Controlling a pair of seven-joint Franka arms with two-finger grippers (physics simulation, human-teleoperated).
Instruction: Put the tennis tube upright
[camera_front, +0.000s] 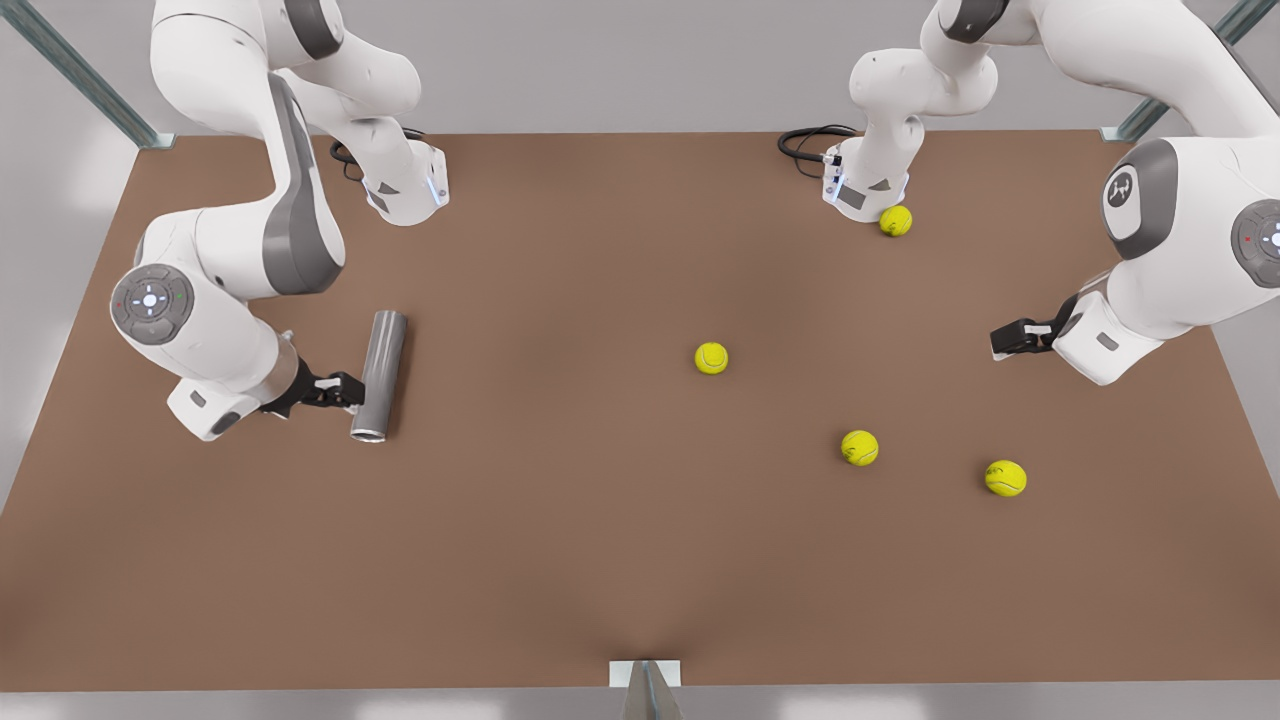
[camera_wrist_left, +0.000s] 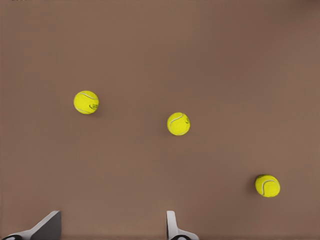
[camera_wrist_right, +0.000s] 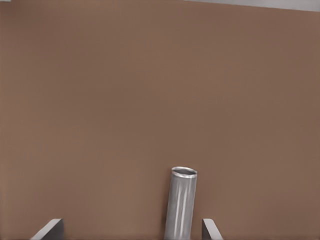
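The tennis tube (camera_front: 380, 375) is a plain grey cylinder lying flat on the brown table (camera_front: 560, 520) at the front view's left, its hollow end toward the table's near edge. My right gripper (camera_front: 343, 390) is still well above the tube, toward that hollow end. In the right wrist view the tube (camera_wrist_right: 181, 202) runs out from between the spread fingers of the right gripper (camera_wrist_right: 130, 231), nearer one fingertip (camera_wrist_right: 210, 228); the jaws are open and not closed on it. My left gripper (camera_front: 1003, 340) waits at the front view's right, and shows open and empty (camera_wrist_left: 110, 227).
Several yellow-green tennis balls lie on the table's right half: one (camera_front: 711, 358) mid-table, two (camera_front: 859, 447) (camera_front: 1005, 478) nearer the front, one (camera_front: 895, 221) by the far arm base (camera_front: 865, 185). The left wrist view looks down on three balls (camera_wrist_left: 178, 123).
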